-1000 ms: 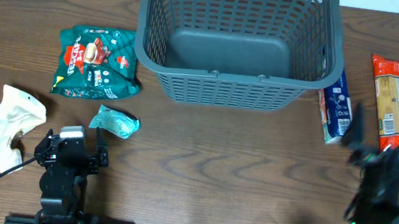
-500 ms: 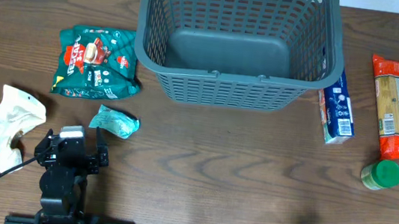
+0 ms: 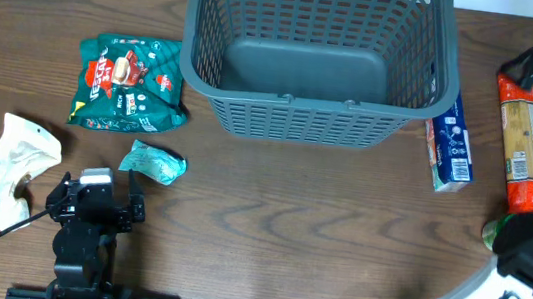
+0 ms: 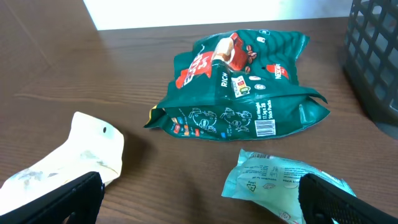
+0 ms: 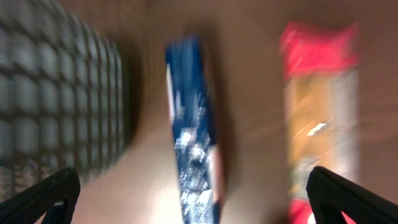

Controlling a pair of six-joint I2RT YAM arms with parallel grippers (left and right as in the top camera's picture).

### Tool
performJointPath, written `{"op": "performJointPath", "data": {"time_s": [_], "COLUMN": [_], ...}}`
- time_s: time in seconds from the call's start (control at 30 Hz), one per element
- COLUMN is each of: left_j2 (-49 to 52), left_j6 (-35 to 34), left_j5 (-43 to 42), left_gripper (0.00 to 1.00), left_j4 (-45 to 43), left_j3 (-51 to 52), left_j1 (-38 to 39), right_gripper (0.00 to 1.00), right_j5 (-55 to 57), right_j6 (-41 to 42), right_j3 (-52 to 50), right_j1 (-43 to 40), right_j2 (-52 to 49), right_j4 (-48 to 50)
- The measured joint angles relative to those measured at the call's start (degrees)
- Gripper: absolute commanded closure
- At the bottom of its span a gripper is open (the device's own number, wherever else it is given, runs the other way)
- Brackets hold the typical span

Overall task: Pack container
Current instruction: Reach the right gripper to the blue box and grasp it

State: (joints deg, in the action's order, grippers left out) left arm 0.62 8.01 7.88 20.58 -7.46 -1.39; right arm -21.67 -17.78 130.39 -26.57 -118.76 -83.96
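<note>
The basket [image 3: 300, 123] sits empty at the tabletop's [image 3: 287, 232] twelve o'clock edge, mouth up, so either arm can drop things in. Goods lie around it: a green snack bag [image 3: 131, 84] at its nine o'clock, a teal packet [image 3: 154, 162] and a white bag [image 3: 8, 165] toward eight, a blue packet [image 3: 449, 140] just beside its wall at four, and a pasta pack [image 3: 522, 143] beyond. Both claws gape wide and hold nothing, the left claw [image 4: 199, 199] low before the teal packet and the right claw [image 5: 189, 186] over the blue packet, probably its first pick.
</note>
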Motion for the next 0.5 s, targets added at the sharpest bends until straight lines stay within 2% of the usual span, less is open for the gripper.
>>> {"op": "performJointPath", "data": {"time_s": [0.2, 0.5], "left_j2": [0.0, 0.0], "left_j6": [0.0, 0.0], "left_j5": [0.0, 0.0], "left_gripper": [0.02, 0.02], "left_j4": [0.0, 0.0], "left_j3": [0.0, 0.0], "left_j1": [0.0, 0.0], "right_gripper": [0.01, 0.01], "right_j5": [5.03, 5.68], "right_j6": [-2.08, -6.03], "right_j3": [0.0, 0.0], "right_j1": [1.49, 3.37], "right_j2": [-9.88, -16.13], "right_j4": [-6.6, -7.06]}}
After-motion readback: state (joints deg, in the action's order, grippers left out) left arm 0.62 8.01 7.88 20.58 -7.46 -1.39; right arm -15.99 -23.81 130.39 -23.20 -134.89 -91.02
